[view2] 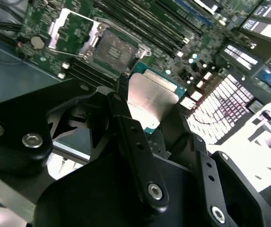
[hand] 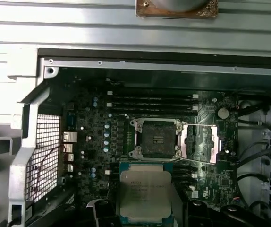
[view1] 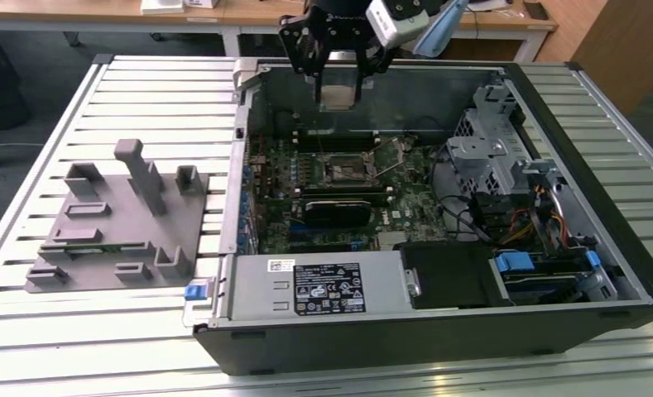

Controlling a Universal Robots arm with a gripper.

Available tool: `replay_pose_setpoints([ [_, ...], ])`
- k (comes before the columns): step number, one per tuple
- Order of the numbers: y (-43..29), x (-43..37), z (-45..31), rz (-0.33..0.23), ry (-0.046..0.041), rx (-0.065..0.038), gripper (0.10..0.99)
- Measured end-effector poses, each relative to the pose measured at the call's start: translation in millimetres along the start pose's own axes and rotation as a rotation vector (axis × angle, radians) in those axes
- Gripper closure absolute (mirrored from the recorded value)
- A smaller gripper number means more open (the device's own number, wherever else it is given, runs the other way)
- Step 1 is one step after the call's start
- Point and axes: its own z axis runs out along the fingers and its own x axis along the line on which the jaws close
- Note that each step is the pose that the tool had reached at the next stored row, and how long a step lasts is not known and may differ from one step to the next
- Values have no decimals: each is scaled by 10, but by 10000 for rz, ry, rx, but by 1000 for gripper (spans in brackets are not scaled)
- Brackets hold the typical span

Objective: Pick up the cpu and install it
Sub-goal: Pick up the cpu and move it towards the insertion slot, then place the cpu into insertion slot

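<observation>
The gripper [view1: 339, 84] holds the cpu [hand: 145, 189] tight by its sides. The cpu hangs in the air over the open computer case [view1: 415, 347], above the empty socket [hand: 155, 138].

The exterior view looks down from high up, some way off, at an open computer case [view1: 437, 343] on a slatted counter [view1: 138, 99], with the tool [view1: 339, 93] at the case's twelve o'clock edge. The first wrist view faces straight down into the case, while the second wrist view looks obliquely, close past the tool gripping the cpu [view2: 149, 101]. All three share the motherboard socket [view1: 341, 169] [hand: 155, 138] [view2: 114, 47].
</observation>
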Motion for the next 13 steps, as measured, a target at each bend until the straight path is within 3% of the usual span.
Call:
replay_pose_setpoints([
  [3,2,-106,4,-2,-1,0,561],
  [13,1,-132,7,452,-21,91,561],
])
